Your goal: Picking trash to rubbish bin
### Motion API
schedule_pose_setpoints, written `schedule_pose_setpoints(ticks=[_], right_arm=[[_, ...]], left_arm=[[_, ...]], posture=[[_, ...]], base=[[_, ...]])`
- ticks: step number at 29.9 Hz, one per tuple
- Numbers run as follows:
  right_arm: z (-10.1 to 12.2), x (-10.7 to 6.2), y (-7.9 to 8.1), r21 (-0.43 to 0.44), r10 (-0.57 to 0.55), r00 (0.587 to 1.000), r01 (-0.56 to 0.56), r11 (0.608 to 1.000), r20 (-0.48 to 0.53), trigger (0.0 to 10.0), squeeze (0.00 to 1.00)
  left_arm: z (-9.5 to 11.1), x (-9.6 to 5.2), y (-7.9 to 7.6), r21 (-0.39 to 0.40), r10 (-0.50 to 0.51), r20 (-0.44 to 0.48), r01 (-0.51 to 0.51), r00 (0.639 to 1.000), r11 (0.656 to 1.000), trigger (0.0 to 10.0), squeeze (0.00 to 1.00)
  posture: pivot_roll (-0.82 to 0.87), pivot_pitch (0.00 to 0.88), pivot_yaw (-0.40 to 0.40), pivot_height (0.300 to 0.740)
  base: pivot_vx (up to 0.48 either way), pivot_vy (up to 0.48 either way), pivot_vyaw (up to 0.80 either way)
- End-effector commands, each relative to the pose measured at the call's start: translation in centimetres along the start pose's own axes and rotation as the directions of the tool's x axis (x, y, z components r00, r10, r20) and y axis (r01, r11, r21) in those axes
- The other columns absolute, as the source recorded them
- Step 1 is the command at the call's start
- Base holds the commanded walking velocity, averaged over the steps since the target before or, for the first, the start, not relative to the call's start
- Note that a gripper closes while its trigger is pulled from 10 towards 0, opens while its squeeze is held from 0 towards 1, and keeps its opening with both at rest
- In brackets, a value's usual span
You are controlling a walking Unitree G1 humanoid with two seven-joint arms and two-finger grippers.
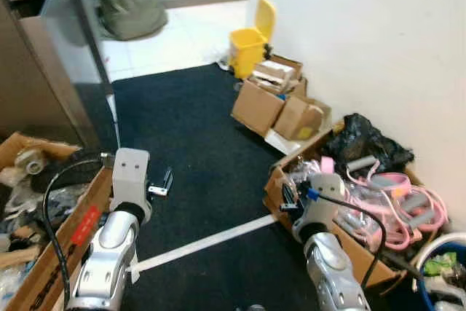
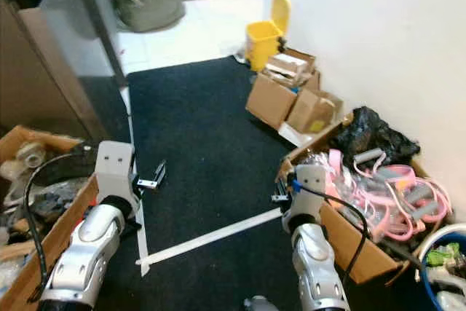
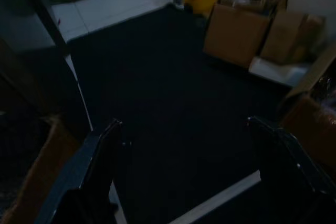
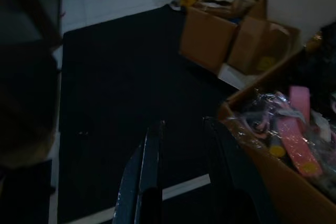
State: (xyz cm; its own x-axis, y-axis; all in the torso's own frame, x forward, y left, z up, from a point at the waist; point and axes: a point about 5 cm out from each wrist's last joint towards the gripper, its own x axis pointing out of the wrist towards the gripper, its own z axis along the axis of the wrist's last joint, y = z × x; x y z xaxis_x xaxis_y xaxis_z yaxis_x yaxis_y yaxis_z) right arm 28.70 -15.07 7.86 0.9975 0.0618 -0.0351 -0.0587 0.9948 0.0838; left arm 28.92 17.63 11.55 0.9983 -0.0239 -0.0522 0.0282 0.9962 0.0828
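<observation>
One yellow rubbish bin [image 1: 250, 47] stands in the upper middle of the head view, lid tipped up, at the far edge of the black carpet [image 1: 189, 143] and close against the white wall [image 1: 364, 34]. Just below and right of it along the wall sit two small cardboard boxes [image 1: 273, 103], touching each other, with a white sheet on the floor at their foot. Further down the right side a larger open box [image 1: 342, 238] holds pink tubing [image 1: 393, 202] and plastic wrap, with a black bag [image 1: 368, 143] at its far end and a blue tub [image 1: 444, 267] in the lower right corner.

Left claw [image 3: 184, 135] hangs above the carpet in the lower left of the head view, its two black fingers [image 3: 100, 156] spread wide with nothing between them. Right claw [image 4: 181, 135] hangs in the lower middle, beside the near corner of the large box, its fingers set narrow and parallel, holding nothing.

A strip of white tape [image 1: 211, 242] crosses the carpet between the two arms. Another open box [image 1: 44, 253] of mixed clutter lies in the lower left, and a grey-green sack [image 1: 131, 1] rests on the pale tiled floor [image 1: 189, 34] at the top.
</observation>
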Motion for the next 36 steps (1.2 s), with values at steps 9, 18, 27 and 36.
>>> schedule_pose_setpoints(ticks=[9,18,27,36], right_arm=[[-0.3,-0.4,-0.7,-0.004,-0.043,0.999,0.043,0.999,-0.019,10.0,0.0],[-0.5,-0.5,-0.6,-0.007,-0.036,0.999,0.036,0.999,-0.025,10.0,0.0],[-0.5,-0.5,-0.4,-0.009,-0.026,0.999,0.026,1.0,-0.03,10.0,0.0],[-0.4,-0.4,-0.8,-0.014,-0.046,0.998,0.045,0.999,-0.03,10.0,0.0]], left_arm=[[-0.2,0.1,0.8,-0.002,0.013,-0.024,-0.013,1.0,1.0,10.0,0.0],[-0.2,0.3,0.4,-0.015,-0.009,-0.032,0.008,0.999,1.0,10.0,0.0],[-0.2,0.3,0.3,-0.009,-0.003,-0.024,0.002,1.0,1.0,10.0,0.0],[-0.1,0.5,0.7,-0.004,-0.006,-0.025,0.005,1.0,1.0,10.0,0.0]], posture=[[0.05,0.155,0.02,0.74],[0.05,0.16,0.023,0.74],[0.05,0.161,0.02,0.74],[0.05,0.165,0.014,0.74]], base=[[0.0,0.0,-0.8],[0.0,0.0,-0.8],[0.0,0.0,-0.8],[0.0,0.0,-0.8]])
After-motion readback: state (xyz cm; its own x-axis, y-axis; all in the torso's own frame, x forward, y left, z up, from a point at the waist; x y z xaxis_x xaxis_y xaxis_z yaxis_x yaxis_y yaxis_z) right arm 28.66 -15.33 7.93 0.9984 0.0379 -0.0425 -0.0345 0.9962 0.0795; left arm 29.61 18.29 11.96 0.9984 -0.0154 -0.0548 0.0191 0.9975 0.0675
